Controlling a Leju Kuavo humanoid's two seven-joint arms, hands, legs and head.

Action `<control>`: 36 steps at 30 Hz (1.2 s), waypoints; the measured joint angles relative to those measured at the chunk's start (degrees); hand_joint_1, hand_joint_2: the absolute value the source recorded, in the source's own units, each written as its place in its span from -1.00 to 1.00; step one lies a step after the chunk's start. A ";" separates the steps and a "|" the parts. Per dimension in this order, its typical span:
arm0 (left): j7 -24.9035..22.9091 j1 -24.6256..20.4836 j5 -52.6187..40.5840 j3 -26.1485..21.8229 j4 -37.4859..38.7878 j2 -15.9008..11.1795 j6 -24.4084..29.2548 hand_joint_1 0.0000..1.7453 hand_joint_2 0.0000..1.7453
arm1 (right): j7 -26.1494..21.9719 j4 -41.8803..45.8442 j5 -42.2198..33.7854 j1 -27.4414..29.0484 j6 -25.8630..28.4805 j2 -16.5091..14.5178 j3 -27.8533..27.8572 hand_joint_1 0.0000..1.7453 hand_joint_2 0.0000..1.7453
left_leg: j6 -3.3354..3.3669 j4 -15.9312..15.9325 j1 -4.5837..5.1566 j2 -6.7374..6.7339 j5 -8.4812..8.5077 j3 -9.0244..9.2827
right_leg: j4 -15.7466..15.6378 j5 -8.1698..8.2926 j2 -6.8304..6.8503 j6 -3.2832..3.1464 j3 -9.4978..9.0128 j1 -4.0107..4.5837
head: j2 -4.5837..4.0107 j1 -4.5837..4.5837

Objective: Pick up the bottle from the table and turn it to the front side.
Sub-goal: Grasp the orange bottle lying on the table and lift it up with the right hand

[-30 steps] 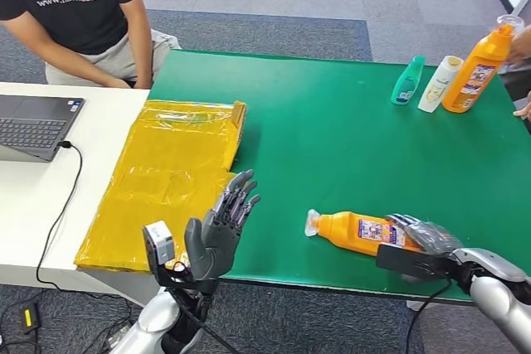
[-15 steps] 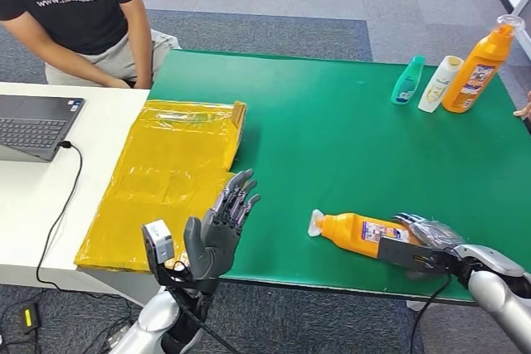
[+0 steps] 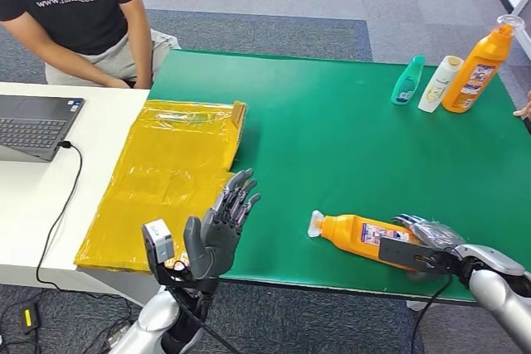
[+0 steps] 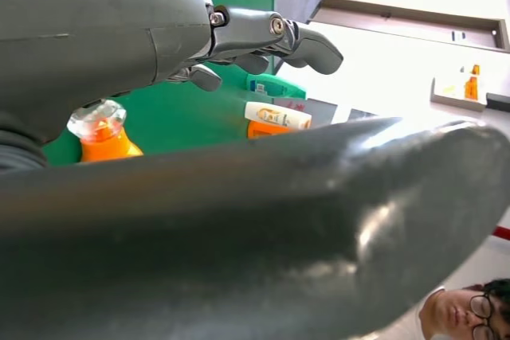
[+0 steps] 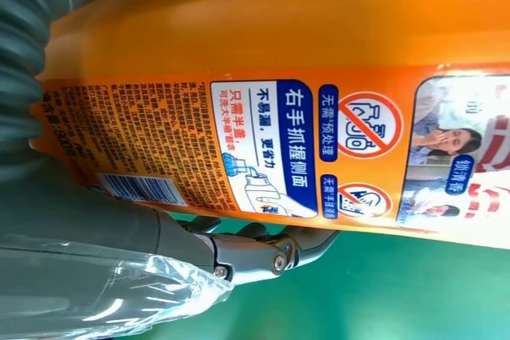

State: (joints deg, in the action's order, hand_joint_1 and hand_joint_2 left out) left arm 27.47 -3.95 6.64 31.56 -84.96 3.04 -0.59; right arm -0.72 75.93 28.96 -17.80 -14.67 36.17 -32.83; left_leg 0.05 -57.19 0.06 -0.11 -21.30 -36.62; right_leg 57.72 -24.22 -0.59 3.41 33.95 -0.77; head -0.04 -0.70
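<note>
On table [image 3: 325, 113], bottle [image 3: 360, 234] nudged in right hand [image 3: 422, 242]

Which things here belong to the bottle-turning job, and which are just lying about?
Part of the job:
lying orange bottle
right hand, at that bottle
green table

Just lying about:
yellow bag
laptop
far orange bottle
white bottle
teal bottle
left hand, holding nothing
</note>
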 joint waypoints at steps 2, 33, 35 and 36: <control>0.00 -0.01 0.00 0.00 0.00 0.00 0.00 -1.00 -1.00 | -0.08 -0.07 -0.01 -0.09 0.02 0.00 0.01 0.90 1.00 | 0.00 0.00 0.00 0.00 0.00 0.01 | 0.00 0.00 0.00 0.00 0.00 0.00 | 0.00 -0.01; -0.01 -0.08 0.05 0.00 0.00 -0.01 -0.06 -1.00 -1.00 | -3.75 1.28 -2.14 1.83 2.81 -0.54 2.39 1.00 1.00 | -0.02 0.00 0.00 0.01 0.04 -0.06 | 0.01 0.05 0.00 -0.02 0.04 0.01 | 0.00 -0.01; 0.00 -0.06 -0.03 0.00 0.00 -0.02 -0.05 -1.00 -1.00 | -4.13 2.05 -2.38 2.36 3.13 -0.69 2.96 1.00 1.00 | -0.02 0.00 0.00 0.01 0.04 -0.09 | 0.01 0.04 0.00 -0.02 0.08 0.01 | 0.00 -0.01; -0.01 -0.06 -0.07 0.00 0.00 -0.02 -0.04 -1.00 -1.00 | -4.25 2.45 -2.46 2.61 3.27 -0.78 3.26 1.00 1.00 | -0.02 0.00 0.00 0.01 0.04 -0.11 | 0.01 0.04 0.00 -0.02 0.10 0.01 | 0.00 -0.01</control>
State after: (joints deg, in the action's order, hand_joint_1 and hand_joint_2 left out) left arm 27.47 -4.01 6.57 31.56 -84.96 3.02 -0.63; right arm -4.97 78.38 26.50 -15.19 -11.39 35.39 -29.57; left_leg 0.03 -57.19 0.06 -0.10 -21.26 -36.73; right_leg 57.73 -24.18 -0.59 3.38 34.05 -0.77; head -0.04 -0.70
